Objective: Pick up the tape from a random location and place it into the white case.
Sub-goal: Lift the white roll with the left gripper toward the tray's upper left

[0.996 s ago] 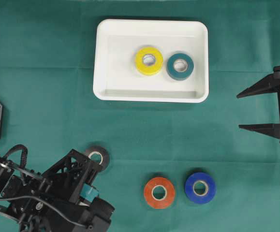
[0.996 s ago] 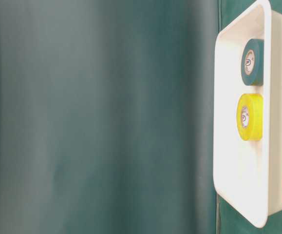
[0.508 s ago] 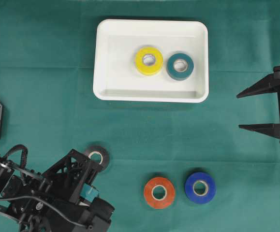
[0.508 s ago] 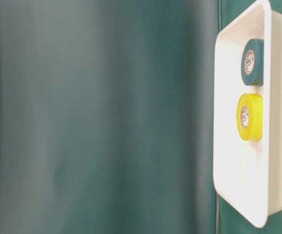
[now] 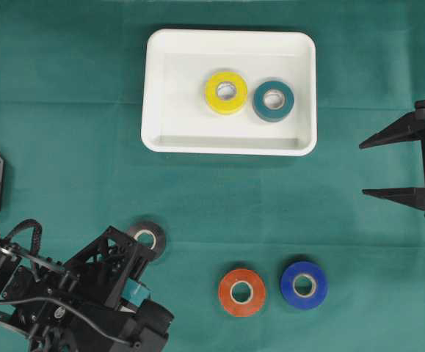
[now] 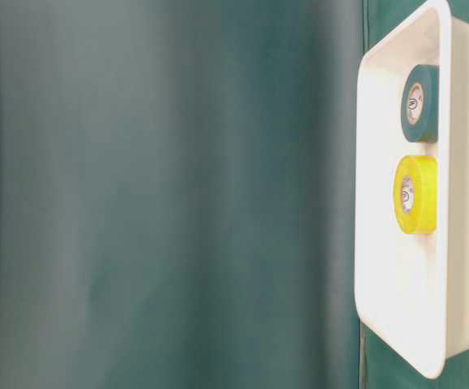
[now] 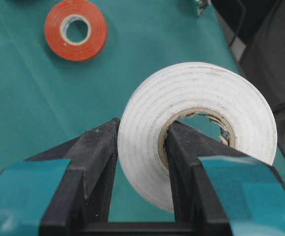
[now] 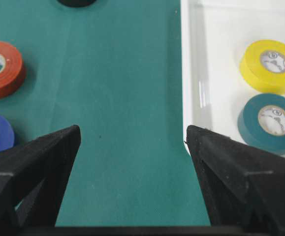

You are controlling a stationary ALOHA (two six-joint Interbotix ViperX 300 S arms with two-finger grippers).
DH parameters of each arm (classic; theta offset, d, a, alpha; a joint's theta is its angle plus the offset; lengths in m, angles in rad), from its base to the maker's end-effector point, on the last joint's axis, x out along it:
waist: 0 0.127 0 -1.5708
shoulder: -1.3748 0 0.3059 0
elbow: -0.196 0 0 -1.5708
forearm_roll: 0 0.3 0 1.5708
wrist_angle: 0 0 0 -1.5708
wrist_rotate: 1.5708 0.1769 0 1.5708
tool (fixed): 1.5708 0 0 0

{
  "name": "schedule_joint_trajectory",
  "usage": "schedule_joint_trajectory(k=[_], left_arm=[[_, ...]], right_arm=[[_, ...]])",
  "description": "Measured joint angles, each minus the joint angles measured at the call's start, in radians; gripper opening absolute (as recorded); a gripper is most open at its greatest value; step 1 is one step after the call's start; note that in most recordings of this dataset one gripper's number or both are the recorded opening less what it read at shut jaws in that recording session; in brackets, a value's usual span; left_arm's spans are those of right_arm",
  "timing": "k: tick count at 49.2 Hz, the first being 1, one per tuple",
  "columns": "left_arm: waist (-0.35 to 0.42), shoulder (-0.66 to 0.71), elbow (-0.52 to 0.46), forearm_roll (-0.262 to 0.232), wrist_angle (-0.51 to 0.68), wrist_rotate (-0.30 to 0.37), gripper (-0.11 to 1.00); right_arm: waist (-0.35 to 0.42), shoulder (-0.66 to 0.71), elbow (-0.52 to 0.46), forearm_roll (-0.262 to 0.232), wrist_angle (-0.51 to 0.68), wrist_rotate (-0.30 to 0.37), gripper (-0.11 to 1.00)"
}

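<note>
Overhead view: the white case (image 5: 230, 92) lies at the top centre of the green-covered table (image 5: 65, 132), already holding a yellow tape roll (image 5: 226, 92) and a teal tape roll (image 5: 274, 100); an orange tape roll (image 5: 241, 292) and a blue tape roll (image 5: 304, 284) lie side by side on the cloth below it, well apart from the case. The left claw (image 5: 140, 246) sits at lower left over a grey-looking roll (image 5: 152, 235); the right claw (image 5: 399, 165) waits at the right edge, jaws spread wide and empty. Table-level view: only the case and its yellow and teal rolls show. Left wrist view: the left claw (image 7: 141, 147) is clamped on the wall of a white tape roll (image 7: 196, 123), one finger through the core. Right wrist view: the right claw (image 8: 132, 137) is empty. Risk: gripped by one wall only, the roll could pivot or slip during the carry, or clip the case's raised rim.
</note>
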Motion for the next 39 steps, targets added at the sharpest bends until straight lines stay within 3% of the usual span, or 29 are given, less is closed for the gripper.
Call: schedule_joint_trajectory(k=[18, 39], left_arm=[[0.149, -0.002, 0.031, 0.0, -0.003, 0.0, 0.24], [0.408, -0.034, 0.08, -0.002, -0.04, 0.003, 0.24]], right_arm=[[0.0, 0.0, 0.0, 0.0, 0.0, 0.0, 0.87], [0.0, 0.015, 0.0, -0.002, 0.0, -0.002, 0.87]])
